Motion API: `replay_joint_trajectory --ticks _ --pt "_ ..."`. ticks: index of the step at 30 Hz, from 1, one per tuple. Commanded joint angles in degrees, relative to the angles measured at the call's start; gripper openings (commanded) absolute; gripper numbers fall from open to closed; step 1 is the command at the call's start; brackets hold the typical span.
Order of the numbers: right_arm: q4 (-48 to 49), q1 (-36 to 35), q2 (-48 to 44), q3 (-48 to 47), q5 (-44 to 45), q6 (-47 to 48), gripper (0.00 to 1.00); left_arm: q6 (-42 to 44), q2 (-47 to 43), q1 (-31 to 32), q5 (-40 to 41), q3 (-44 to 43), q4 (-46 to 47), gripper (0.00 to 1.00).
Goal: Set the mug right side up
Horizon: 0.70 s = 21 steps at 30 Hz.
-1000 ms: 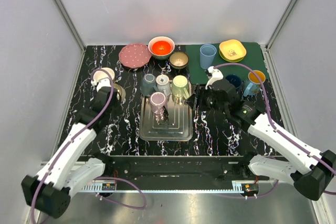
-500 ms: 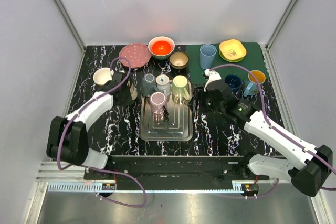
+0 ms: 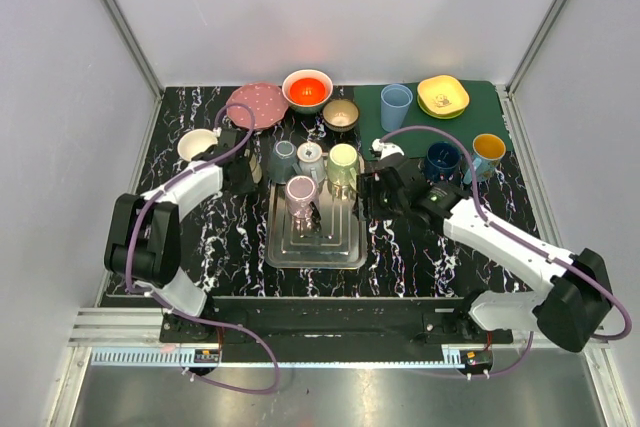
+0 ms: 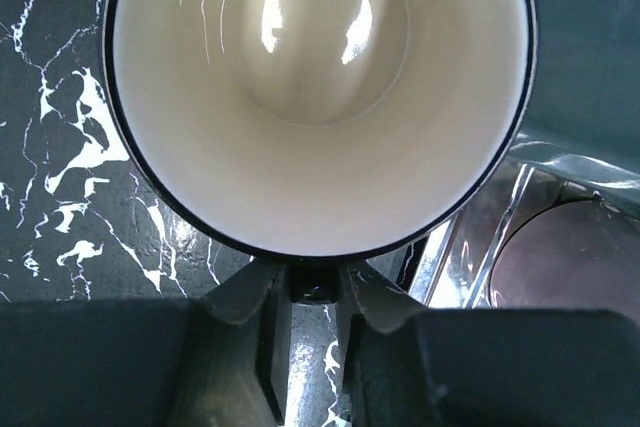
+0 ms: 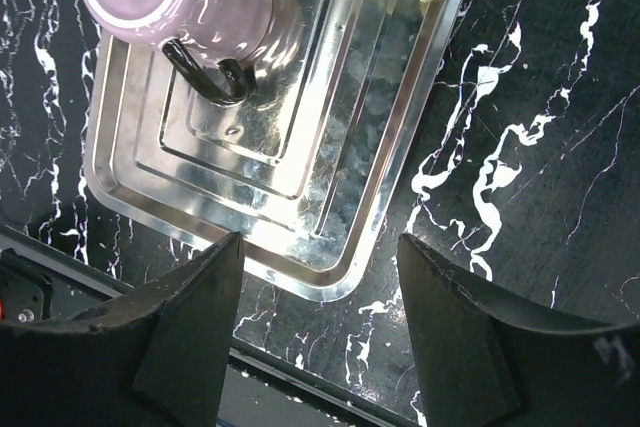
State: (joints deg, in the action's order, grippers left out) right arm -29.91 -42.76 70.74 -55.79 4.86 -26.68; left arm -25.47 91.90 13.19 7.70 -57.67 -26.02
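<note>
In the left wrist view a cream mug (image 4: pixel 320 97) with a dark rim fills the frame, its open mouth facing the camera. My left gripper (image 4: pixel 313 285) is shut on the mug's dark handle at the rim. In the top view the left gripper (image 3: pixel 243 173) is at the left edge of the metal tray (image 3: pixel 345 249), and the mug is mostly hidden under it. My right gripper (image 5: pixel 320 342) is open and empty at the tray's right edge; it also shows in the top view (image 3: pixel 367 192).
A pink mug (image 3: pixel 300 190) stands upside down on the tray, with grey (image 3: pixel 283 159), white (image 3: pixel 311 157) and green (image 3: pixel 343 161) mugs behind it. A white bowl (image 3: pixel 196 144), pink plate (image 3: pixel 256 105), red bowl (image 3: pixel 307 89) and brown bowl (image 3: pixel 341 113) stand around. The green mat (image 3: pixel 378 139) holds more cups.
My left arm has moved a little right near the tray's left edge, carrying the mug. My right gripper has moved down over the tray's right side.
</note>
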Motion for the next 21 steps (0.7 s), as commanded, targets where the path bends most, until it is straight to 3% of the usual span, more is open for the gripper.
replay_joint_trajectory --ticks 1,3,8,16,21 --pt "0.46 -1.0 1.77 -2.75 0.49 -0.57 0.69 0.69 -0.22 -0.53 1.35 -3.32 -0.25 0.29" --pt "2.83 -1.62 1.68 -2.05 0.85 -0.66 0.72 0.51 -3.46 -0.53 2.48 -2.8 -1.66 0.43" --pt "1.88 -3.11 6.14 -5.81 0.32 1.71 0.74 0.51 -12.78 -0.53 6.09 0.27 -4.73 0.63" --pt "1.79 -6.19 20.28 -15.48 -2.05 7.6 0.74 -3.52 -32.29 -0.36 2.23 7.03 -7.2 0.75" --pt "1.35 -6.19 27.78 -20.05 -1.79 11.2 0.7 -4.59 -43.19 -0.36 -3.57 13.46 -6.41 0.76"
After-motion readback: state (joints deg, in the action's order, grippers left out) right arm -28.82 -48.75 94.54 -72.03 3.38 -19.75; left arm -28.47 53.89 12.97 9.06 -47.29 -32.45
